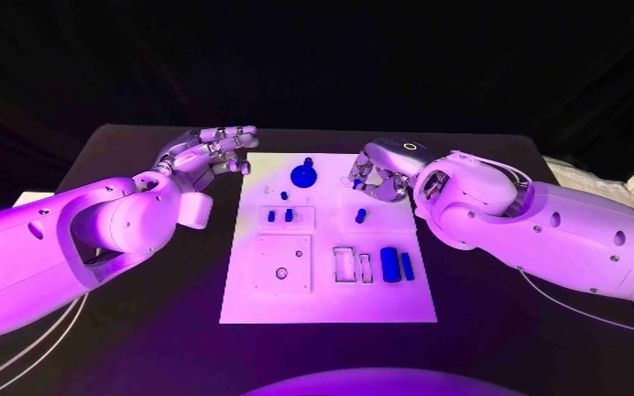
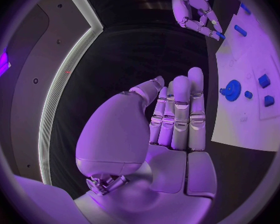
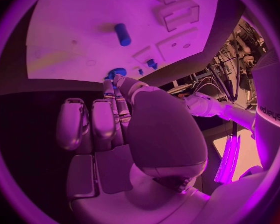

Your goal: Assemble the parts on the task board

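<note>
The white task board (image 1: 331, 286) lies in the middle of the black table. A blue gear (image 1: 304, 175) stands near its far edge, with small blue pieces (image 1: 280, 216) and a blue peg (image 1: 361, 215) closer in. A larger blue block (image 1: 390, 263) sits by the rectangular slots. My left hand (image 1: 212, 153) hovers off the board's far left corner, fingers straight and side by side (image 2: 177, 114), holding nothing. My right hand (image 1: 377, 176) hangs over the board's far right part, fingers pointing down, a small blue piece held in them (image 3: 115, 114). The gear (image 3: 117, 72) lies just beyond its fingertips.
A square plate with a round hole (image 1: 283, 263) sits on the board's near left. Black table surrounds the board on every side (image 1: 502, 323). From the left wrist I see the board's edge (image 2: 239, 129), the gear (image 2: 232, 90) and the other hand (image 2: 193, 10).
</note>
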You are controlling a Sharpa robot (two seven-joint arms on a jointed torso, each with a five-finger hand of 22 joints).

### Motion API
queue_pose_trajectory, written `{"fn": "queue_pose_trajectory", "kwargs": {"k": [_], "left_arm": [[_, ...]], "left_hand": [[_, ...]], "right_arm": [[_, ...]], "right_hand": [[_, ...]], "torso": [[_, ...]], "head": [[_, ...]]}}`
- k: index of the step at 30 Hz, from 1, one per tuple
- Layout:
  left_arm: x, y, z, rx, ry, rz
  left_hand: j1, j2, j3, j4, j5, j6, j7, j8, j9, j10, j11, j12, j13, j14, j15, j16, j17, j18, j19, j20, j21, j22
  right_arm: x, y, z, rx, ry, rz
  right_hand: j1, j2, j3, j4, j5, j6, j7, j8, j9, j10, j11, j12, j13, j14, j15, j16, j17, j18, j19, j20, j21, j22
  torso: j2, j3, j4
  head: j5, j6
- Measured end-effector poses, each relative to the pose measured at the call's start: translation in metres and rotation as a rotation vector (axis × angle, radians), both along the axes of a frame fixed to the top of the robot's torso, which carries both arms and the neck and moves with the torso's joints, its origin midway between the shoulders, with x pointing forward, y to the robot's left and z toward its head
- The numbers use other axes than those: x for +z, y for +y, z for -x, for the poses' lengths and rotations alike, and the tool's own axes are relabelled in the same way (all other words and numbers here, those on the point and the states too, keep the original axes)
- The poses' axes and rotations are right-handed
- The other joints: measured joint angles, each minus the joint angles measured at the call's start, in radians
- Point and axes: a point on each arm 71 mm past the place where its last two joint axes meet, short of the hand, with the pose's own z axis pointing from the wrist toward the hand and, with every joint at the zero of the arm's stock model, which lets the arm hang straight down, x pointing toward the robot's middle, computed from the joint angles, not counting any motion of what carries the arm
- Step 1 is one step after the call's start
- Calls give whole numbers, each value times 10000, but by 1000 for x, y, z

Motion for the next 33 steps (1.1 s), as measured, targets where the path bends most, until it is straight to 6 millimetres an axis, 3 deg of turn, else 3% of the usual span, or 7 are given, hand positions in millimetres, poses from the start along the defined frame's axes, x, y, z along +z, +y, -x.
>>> {"fn": "queue_pose_trajectory", "kwargs": {"k": [8,17,24,33], "left_arm": [[-2,-5,-1,-87,6,-9],[-5,-10,0,-166,73,13],[-6,-11,1,-200,94,26],[-6,-12,1,-219,99,34]], "left_hand": [[0,0,0,0,0,0,0,0,0,0,0,0,-1,-1,1,0,1,0,0,0,0,-9],[0,0,0,0,0,0,0,-1,0,1,0,0,-1,-2,2,0,1,0,0,0,0,-9],[0,0,-28,-28,0,0,0,-1,0,-35,-36,41,-2,-2,3,0,-9,0,0,0,0,-8],[0,0,-27,-27,0,0,0,-2,0,-35,-36,41,-3,-2,4,0,-8,0,0,0,0,-8]], "right_arm": [[-5,40,24,1034,394,-839],[-38,78,43,1817,1281,-1297],[-55,91,48,2113,1659,-1209],[-64,93,47,2154,1791,-927]], "right_hand": [[1,0,45,-46,-24,-2,1,-2,-4,-1,1,-37,2,0,0,0,-1,0,0,0,-7,-1],[1,-1,97,-99,43,-45,20,-4,28,-6,6,-57,-1,0,0,0,-50,0,0,0,-8,-36],[1,-2,122,-125,81,-12,56,-33,30,-38,39,-58,-2,0,0,0,-50,1,-1,0,-8,-45],[1,-2,122,-125,81,-14,56,-59,25,-55,56,-77,-3,0,1,0,-60,1,-1,0,-9,-45]], "torso": [[12,-12,8],[18,-22,24],[32,-36,81],[37,-39,93]], "head": [[430,-60],[881,-206],[986,-293],[1092,-379]]}}
